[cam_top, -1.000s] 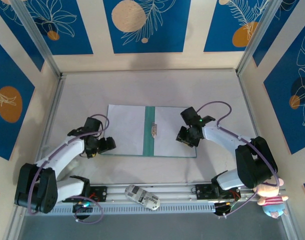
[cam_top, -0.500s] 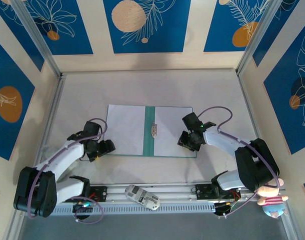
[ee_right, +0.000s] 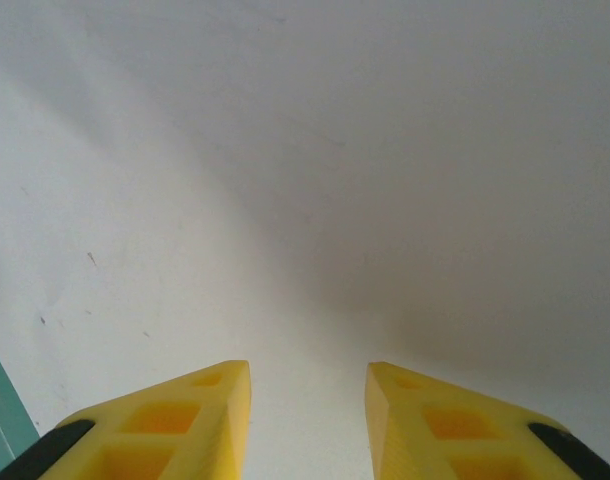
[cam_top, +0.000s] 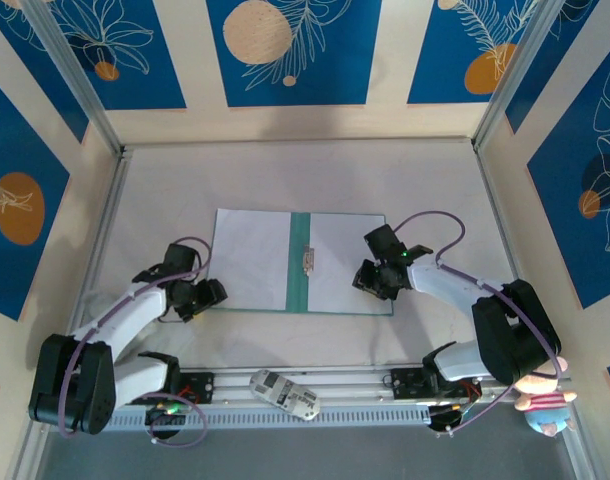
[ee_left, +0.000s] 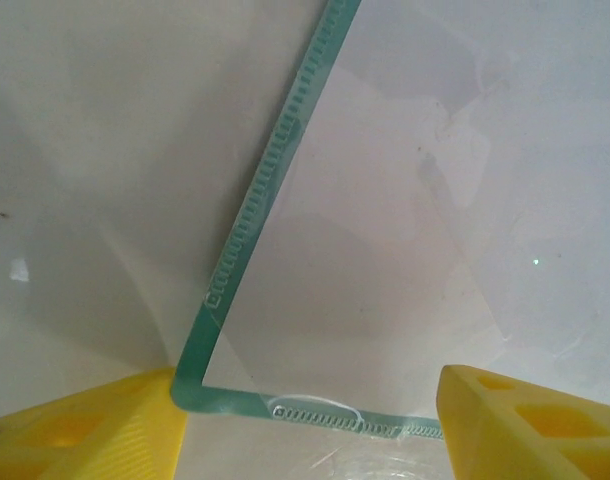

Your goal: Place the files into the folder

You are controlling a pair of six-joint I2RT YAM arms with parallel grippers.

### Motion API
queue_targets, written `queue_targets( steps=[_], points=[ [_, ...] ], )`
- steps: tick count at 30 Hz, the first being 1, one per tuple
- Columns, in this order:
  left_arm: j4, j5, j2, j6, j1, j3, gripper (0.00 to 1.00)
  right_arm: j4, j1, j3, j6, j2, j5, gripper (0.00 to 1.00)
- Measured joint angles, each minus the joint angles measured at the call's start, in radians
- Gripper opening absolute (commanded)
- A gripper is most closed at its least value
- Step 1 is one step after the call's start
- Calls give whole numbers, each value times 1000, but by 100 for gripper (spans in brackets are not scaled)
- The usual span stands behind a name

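**Open folder (cam_top: 299, 285), centre of the table (cam_top: 285, 170).** Both teal covers are laid flat, with a small metal clip (cam_top: 307, 260) seated on the spine. The files (cam_top: 250, 258) are seen as white sheets spread over the covers, one to either side of the spine, so that only a narrow teal border shows. The folder's near-left corner is straddled by the left gripper (ee_left: 307, 390), whose yellow fingers stand wide apart with nothing clamped between them. The right gripper (ee_right: 307, 372) is held low over the right-hand sheet, its jaws parted by a modest gap and empty (whether the tips touch the paper cannot be told).

**Risks, as judged.**
- If the corner is pinched, the cover alone may be caught and the sheet allowed to slide.
- A shallow pinch may slip off the thin card.
- A sheet that is not pressed down may be dragged askew or creased as the cover is swung over.
- A paper edge may be snagged by the clip.

**Materials.** The card is thin, stiff and matt, with a ladder-like pattern printed along its edge. The paper is thin, smooth and limp, and faint creases are visible in the left wrist view. The table is pale and matt. A small grey-and-white device (cam_top: 285, 393) lies between the arm bases, and a plush toy (cam_top: 545, 398) sits at the near right.
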Motion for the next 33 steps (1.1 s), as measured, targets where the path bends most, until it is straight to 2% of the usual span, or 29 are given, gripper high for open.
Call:
queue_targets(
  steps=[12, 20, 33],
  points=[
    [21, 27, -72, 10, 35, -4, 46, 7, 0, -3, -4, 0, 0, 36],
    [42, 64, -133, 9, 42, -9, 29, 15, -1, -22, -3, -8, 0, 36],
    [151, 175, -153, -60, 47, -45, 25, 28, -31, -65, -3, -65, -5, 36]
  ],
)
